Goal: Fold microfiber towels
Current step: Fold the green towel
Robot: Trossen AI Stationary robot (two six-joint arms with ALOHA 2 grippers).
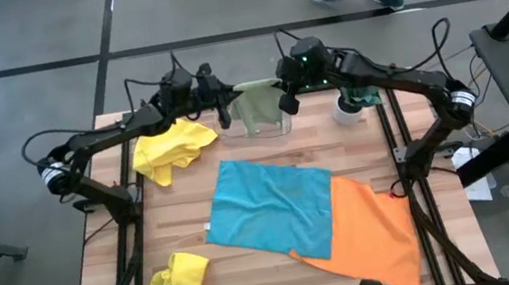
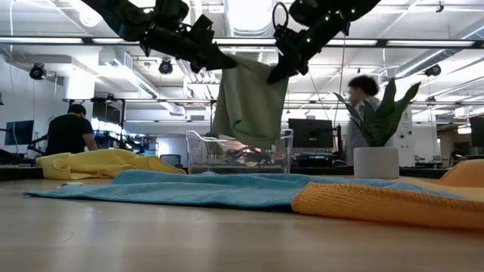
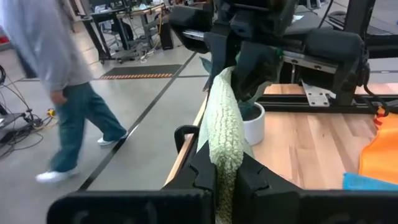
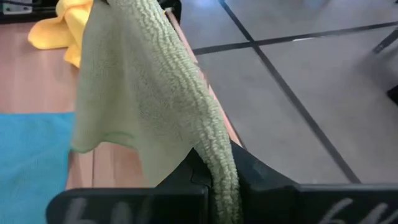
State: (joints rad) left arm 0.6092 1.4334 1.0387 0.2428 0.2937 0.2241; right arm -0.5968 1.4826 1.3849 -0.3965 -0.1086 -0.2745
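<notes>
Sage green towel held aloft above clear tray at worktop far edge, top edge stretched horizontally between left end effector and right end effector, both clamped on it. Towel hangs vertically. Low view shows drape; high view shows blue towel, orange towel.

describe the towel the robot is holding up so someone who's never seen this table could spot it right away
Look to the table's far edge, above the clear plastic tray. Both grippers, left and right, hold the sage green towel hanging there. It alone is pale green and off the table.
</notes>
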